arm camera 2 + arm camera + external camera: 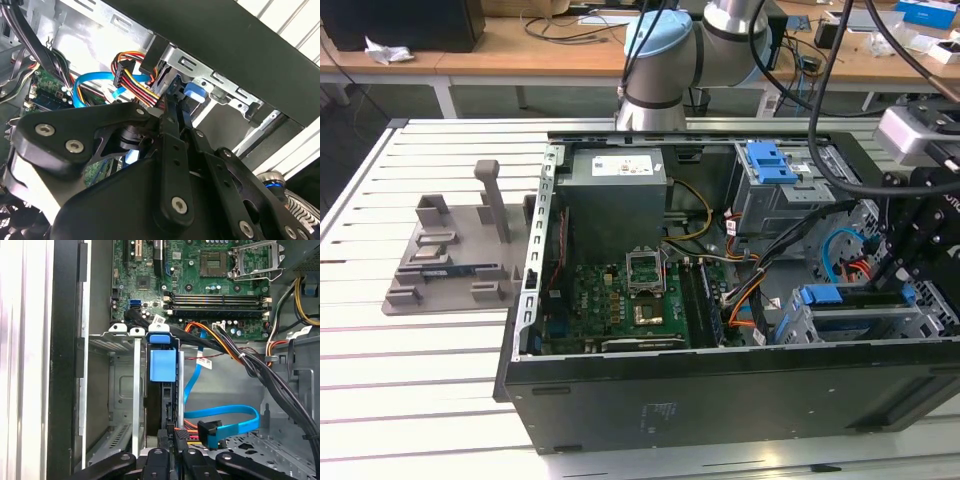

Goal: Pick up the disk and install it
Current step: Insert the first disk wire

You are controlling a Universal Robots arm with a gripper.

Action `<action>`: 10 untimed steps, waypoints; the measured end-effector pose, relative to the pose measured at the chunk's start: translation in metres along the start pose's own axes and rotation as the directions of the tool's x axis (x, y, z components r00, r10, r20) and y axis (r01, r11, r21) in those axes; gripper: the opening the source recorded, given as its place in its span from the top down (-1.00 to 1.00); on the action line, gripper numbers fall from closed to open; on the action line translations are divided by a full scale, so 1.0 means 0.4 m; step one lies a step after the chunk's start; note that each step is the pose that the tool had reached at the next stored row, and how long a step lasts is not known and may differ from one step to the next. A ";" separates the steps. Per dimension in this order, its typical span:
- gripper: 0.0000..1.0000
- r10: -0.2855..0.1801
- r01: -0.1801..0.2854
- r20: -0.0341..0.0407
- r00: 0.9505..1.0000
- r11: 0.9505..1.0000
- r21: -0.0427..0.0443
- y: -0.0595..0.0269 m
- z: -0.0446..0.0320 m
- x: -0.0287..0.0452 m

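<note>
Inside the open computer case (720, 390), the gripper (172, 447) is closed narrowly on the rear edge of the disk (162, 390), which stands upright in the drive cage (117, 390).

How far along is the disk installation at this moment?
Pickup looks done. The disk stands on edge in a slot of the drive cage inside the computer case, with the gripper at its end. Whether it is fully seated cannot be told; the blue data cable lies loose beside it.
</note>
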State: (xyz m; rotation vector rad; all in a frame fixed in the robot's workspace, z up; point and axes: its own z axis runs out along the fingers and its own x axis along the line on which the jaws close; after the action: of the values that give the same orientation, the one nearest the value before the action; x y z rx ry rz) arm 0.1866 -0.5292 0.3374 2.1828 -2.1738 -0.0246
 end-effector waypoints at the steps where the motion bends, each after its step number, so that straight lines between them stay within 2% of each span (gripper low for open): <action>1: 0.67 0.000 0.000 0.000 1.000 1.000 0.000 0.000 0.000 0.000; 2: 0.65 0.000 0.000 0.002 1.000 1.000 0.000 0.000 0.002 0.000; 4: 0.65 0.000 0.000 0.001 1.000 1.000 0.000 0.000 0.001 0.000; 5: 0.51 0.000 0.000 0.000 1.000 1.000 0.000 0.000 0.000 0.000; 6: 0.51 0.000 0.000 0.000 1.000 1.000 0.000 0.000 -0.001 0.000; 9: 0.51 0.000 0.000 0.000 1.000 1.000 0.000 0.002 -0.039 0.000; 10: 0.51 0.000 0.000 0.000 1.000 1.000 0.000 0.003 -0.046 -0.001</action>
State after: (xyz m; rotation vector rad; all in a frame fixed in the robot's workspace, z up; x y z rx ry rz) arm 0.1866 -0.5283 0.3559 2.1828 -2.1738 -0.0245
